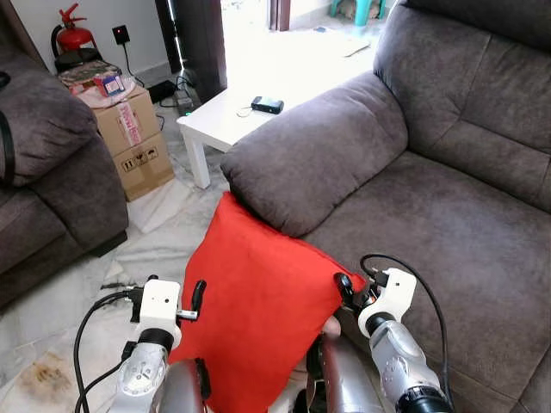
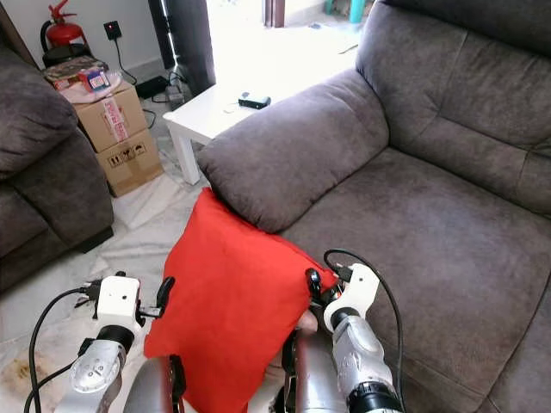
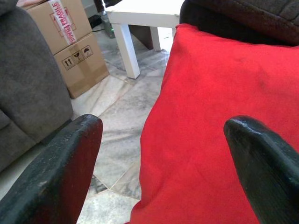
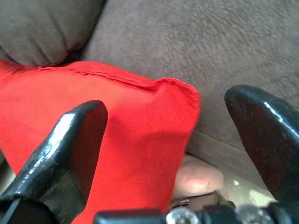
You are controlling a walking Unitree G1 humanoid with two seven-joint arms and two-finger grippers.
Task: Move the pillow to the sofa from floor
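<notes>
Sofa (image 1: 448,215) lies just ahead of both grippers, its armrest touching the red pillow (image 1: 258,318), which stands upright between them, off the seat. Left gripper (image 1: 196,303) and right gripper (image 1: 347,286) spread wide at opposite edges, gripping nothing; soft and light, it should squeeze best there.

Open right gripper (image 4: 163,140) straddles red pillow (image 4: 112,121) corner against grey sofa (image 4: 196,42).

2 head eyes angled down over pillow (image 1: 258,318) and sofa (image 1: 448,224); 2 wrist cameras close on that pillow.
</notes>
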